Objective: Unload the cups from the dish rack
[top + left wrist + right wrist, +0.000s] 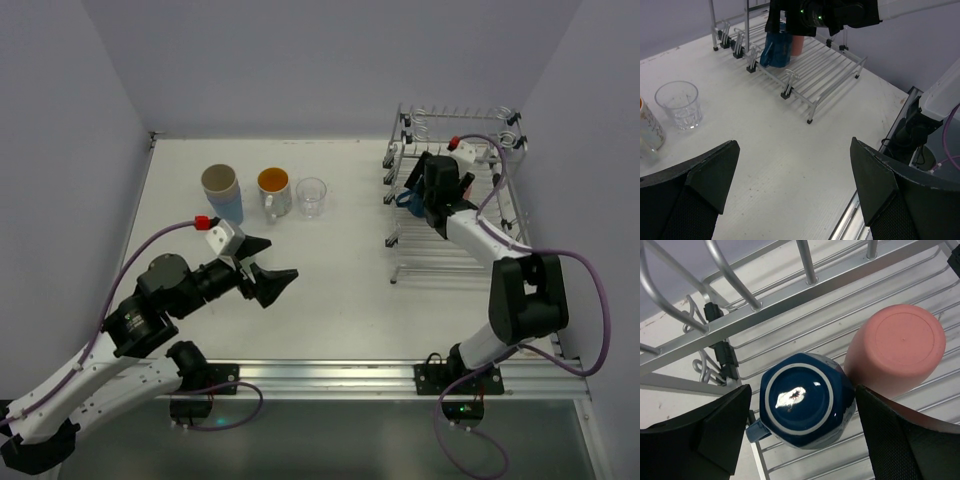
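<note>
In the right wrist view, a dark-blue mug [802,400] stands upside down on the lower wires of the dish rack [790,295], with an upturned pink cup [895,347] touching its right side. My right gripper [803,390] is open around the mug, one finger on each side, with a small gap showing at the left finger. On the table to the left stand a light-blue tumbler [222,192], an orange-inside white mug [274,190] and a clear glass [312,197]. My left gripper [270,280] hovers open over bare table in front of them, holding nothing.
The dish rack [455,190] fills the back right corner, close to the right wall. Binder clips [787,90] stick up along its left edge. A metal rail [330,375] runs along the near table edge between the arm bases. Purple cables loop beside both arms.
</note>
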